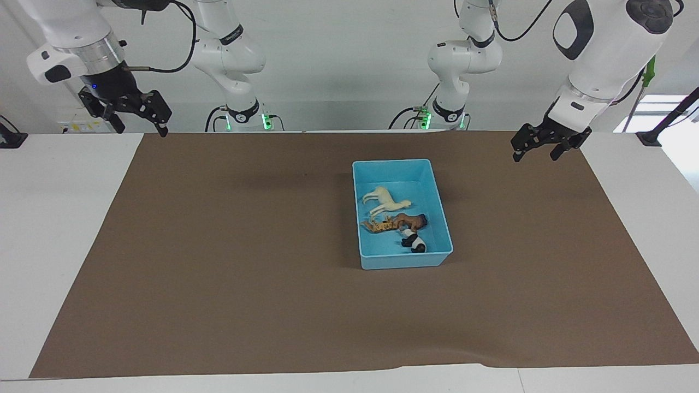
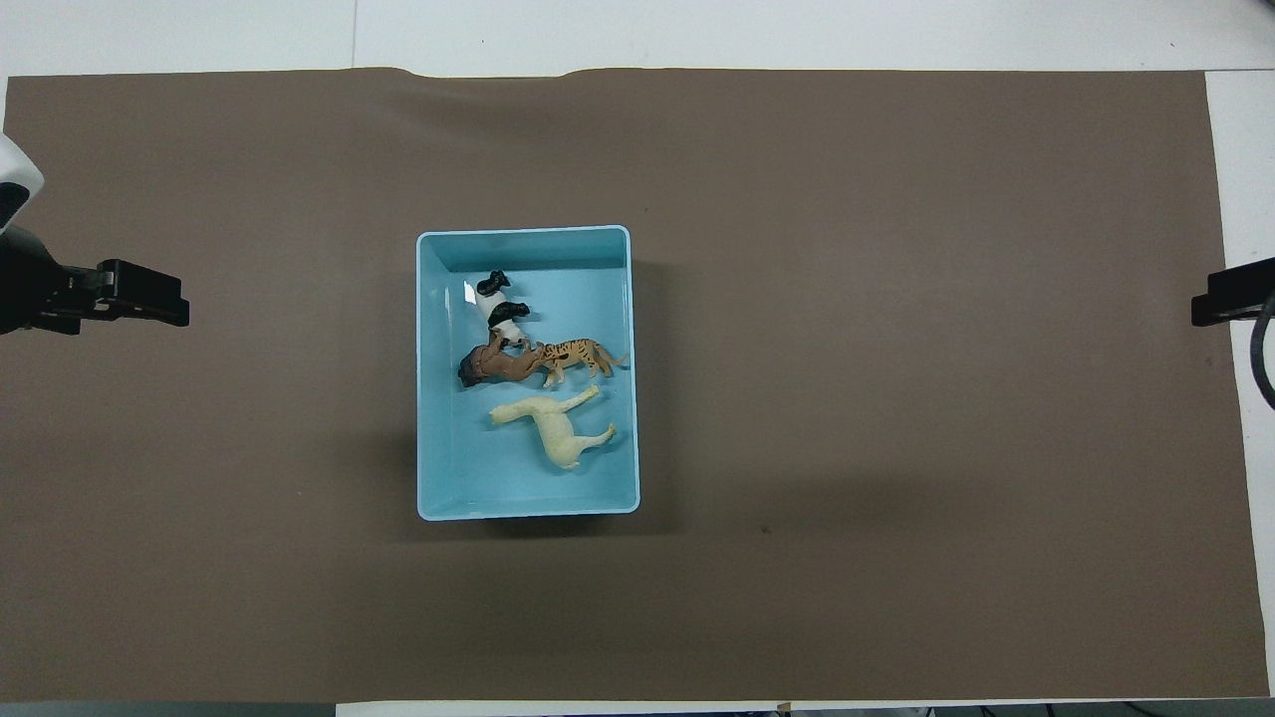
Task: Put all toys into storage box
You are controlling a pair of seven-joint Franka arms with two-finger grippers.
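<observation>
The light blue storage box (image 1: 393, 162) (image 2: 523, 231) sits on the brown mat near the table's middle. All the toys I see lie inside it. The cream horse (image 1: 385, 200) (image 2: 558, 426) is nearest the robots. The orange tiger (image 1: 380, 224) (image 2: 578, 356) and brown lion (image 1: 412, 221) (image 2: 495, 363) touch each other at mid-box. The panda (image 1: 414, 240) (image 2: 495, 302) lies farthest from the robots. My left gripper (image 1: 538, 146) (image 2: 149, 295) hangs open and empty over the mat's edge at the left arm's end. My right gripper (image 1: 141, 130) (image 2: 1230, 297) waits open and empty above the mat's edge at the right arm's end.
The brown mat (image 1: 246, 262) covers most of the white table (image 1: 54, 218). A black clamp (image 1: 650, 139) sits on the table edge at the left arm's end.
</observation>
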